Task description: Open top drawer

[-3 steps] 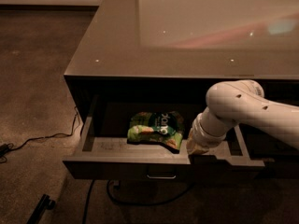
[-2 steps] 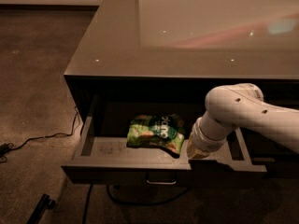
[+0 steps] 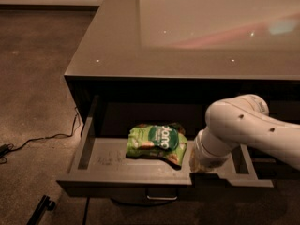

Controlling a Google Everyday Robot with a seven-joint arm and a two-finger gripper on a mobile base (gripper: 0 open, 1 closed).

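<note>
Since the earlier pictures the top drawer (image 3: pixel 110 159) has slid further out from the desk (image 3: pixel 117 46), and the gripper (image 3: pixel 198 166) has come forward together with it, away from the desk's front. Now the drawer stands well out of the desk, under the desk's top edge, and its grey floor is open to see, with a green snack bag (image 3: pixel 157 142) lying on it near the middle. The gripper rests at the upper edge of the drawer's front panel, to the right of the small metal handle (image 3: pixel 161 196) and not on it; the white arm (image 3: pixel 248 125) reaches in from the desk's right part. Whether the gripper is wide, narrow or holding the panel edge I cannot tell, because the wrist covers it. I judge that the step in hand is the pull itself and that it is almost finished, since most of the drawer's depth seems already outside the desk. The next move, I think, calls for a short, straight pull away from the desk, kept level so the drawer does not jam on its rails, and then a release. The drawer's long axis runs parallel to the desk's front edge, from side to side, and its front panel points away from the desk, toward the camera.
</note>
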